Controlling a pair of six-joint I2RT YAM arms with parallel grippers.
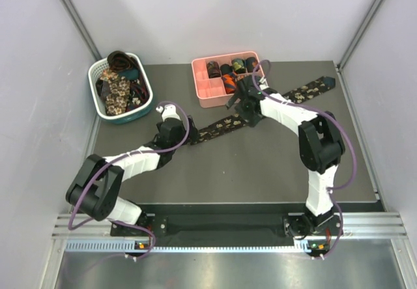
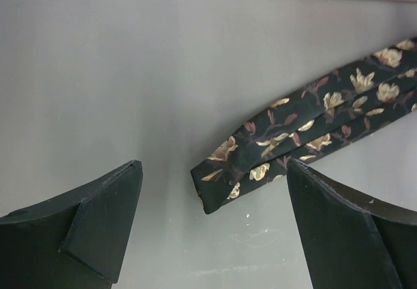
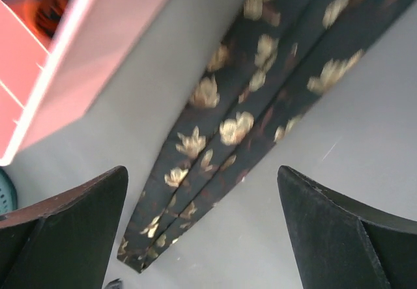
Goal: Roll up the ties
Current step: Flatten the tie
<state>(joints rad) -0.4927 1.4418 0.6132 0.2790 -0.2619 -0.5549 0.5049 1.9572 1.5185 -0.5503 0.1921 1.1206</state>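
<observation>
A dark tie with beige flowers (image 1: 225, 125) lies flat in a long diagonal strip across the table, narrow end at the left, wide end at the back right (image 1: 313, 88). My left gripper (image 1: 173, 115) is open over the narrow end (image 2: 225, 175), which lies between its fingers (image 2: 104, 220). My right gripper (image 1: 240, 104) is open and empty above the tie's middle (image 3: 234, 129). Several rolled ties (image 1: 236, 65) sit in the pink tray (image 1: 205, 92). Loose ties (image 1: 118, 87) fill the basket (image 1: 101, 110).
The pink divided tray stands at the back centre; its edge also shows in the right wrist view (image 3: 78, 87). The white-and-teal basket stands at the back left. White walls close in the table on three sides.
</observation>
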